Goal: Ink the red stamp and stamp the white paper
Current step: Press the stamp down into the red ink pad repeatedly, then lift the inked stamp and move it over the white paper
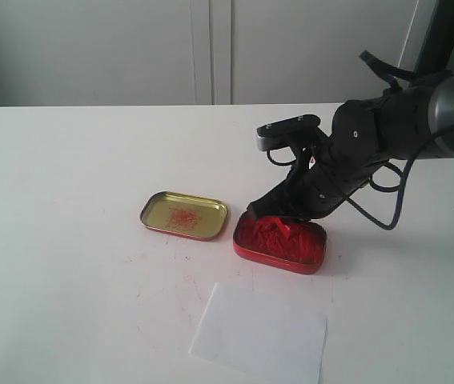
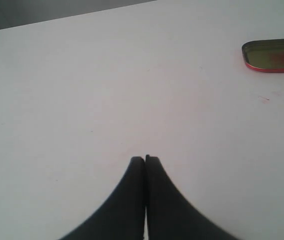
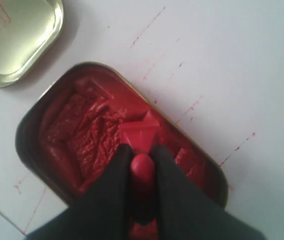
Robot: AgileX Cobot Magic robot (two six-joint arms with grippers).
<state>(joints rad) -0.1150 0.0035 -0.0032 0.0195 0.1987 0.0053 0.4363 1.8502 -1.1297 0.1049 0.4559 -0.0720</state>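
My right gripper (image 3: 142, 150) is shut on the knob of the red stamp (image 3: 140, 134), whose flat base rests on the red ink paste inside the red tin (image 3: 46, 170). From the exterior view the same gripper (image 1: 281, 216) reaches down into the tin (image 1: 279, 250), with the stamp (image 1: 281, 227) barely showing among the paste. The white paper (image 1: 260, 334) lies flat in front of the tin, blank. My left gripper (image 2: 145, 159) is shut on nothing over bare table, and it does not appear in the exterior view.
The gold tin lid (image 1: 184, 214) lies open-side up just left of the tin, with red smudges inside; it also shows as the lid (image 2: 274, 55) and the lid (image 3: 16, 35). Thin red ink streaks mark the white table (image 3: 192, 107) around the tin.
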